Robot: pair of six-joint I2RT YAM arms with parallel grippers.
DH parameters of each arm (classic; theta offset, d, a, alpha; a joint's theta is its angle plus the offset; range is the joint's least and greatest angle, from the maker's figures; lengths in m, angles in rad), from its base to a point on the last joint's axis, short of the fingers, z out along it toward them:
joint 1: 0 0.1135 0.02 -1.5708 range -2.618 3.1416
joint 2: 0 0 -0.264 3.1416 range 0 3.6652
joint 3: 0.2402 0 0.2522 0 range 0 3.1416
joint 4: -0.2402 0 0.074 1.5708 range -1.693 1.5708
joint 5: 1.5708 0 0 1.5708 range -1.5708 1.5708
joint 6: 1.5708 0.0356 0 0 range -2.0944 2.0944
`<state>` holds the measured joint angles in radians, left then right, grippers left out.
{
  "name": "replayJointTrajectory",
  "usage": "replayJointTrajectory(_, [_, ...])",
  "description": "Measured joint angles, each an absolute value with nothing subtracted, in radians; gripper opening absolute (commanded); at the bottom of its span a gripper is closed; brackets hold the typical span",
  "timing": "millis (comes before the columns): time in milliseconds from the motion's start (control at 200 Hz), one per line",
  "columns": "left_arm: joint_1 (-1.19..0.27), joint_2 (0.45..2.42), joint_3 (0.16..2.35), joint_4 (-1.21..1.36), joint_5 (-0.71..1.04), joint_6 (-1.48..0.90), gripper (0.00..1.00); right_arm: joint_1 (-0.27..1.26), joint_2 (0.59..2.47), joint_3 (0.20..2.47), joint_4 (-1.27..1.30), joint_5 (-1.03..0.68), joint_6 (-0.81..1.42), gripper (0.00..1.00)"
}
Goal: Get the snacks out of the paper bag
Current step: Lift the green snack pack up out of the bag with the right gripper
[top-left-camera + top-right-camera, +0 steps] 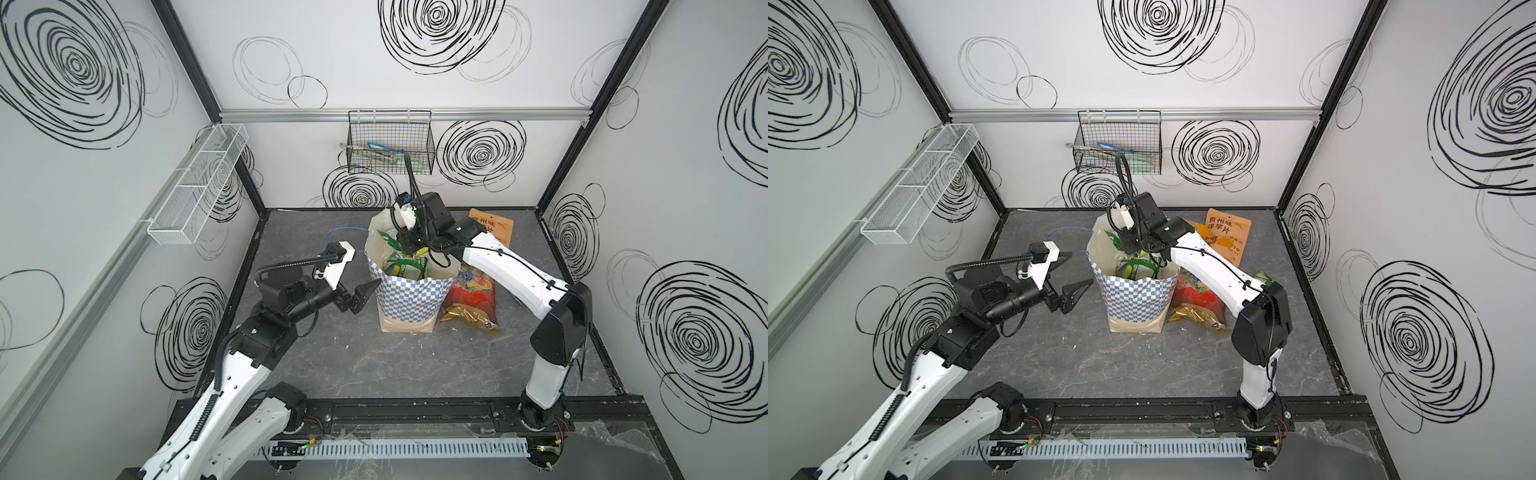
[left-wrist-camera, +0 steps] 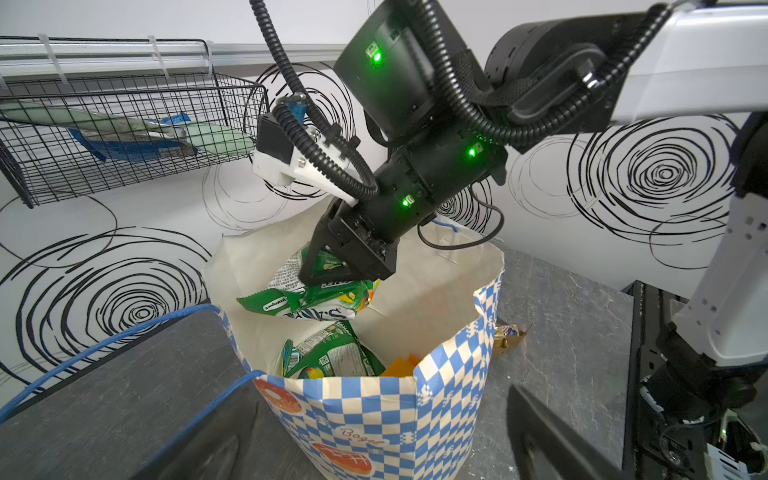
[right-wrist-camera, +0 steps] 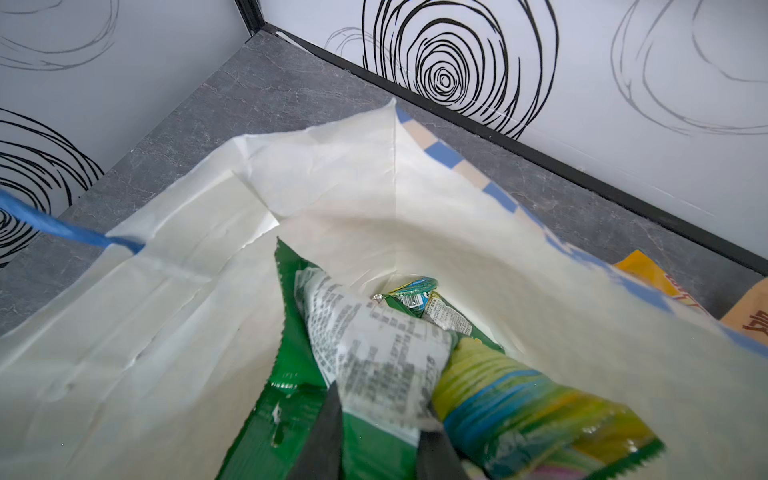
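Now: right jaws pinched on green packet inside bag, tabletop centre; left jaws spread wide, empty, at bag's 9 o'clock. Lift straight up, slowly, clear of bag; drop by pouches at 3 o'clock

I counted one paper bag, one black basket and one white basket. Beside it lay one red packet, one gold packet and one orange packet; inside, at least three green packets.
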<state>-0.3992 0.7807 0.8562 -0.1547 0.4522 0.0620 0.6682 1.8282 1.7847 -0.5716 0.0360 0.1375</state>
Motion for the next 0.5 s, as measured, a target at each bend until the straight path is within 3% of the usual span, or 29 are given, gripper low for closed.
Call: replayJointTrajectory(500, [-0.408,0.78,0.856,-0.154,0.498,0.062,0.96,0.669,1.808,1.872,-0.534,0.028,0.138,0.0])
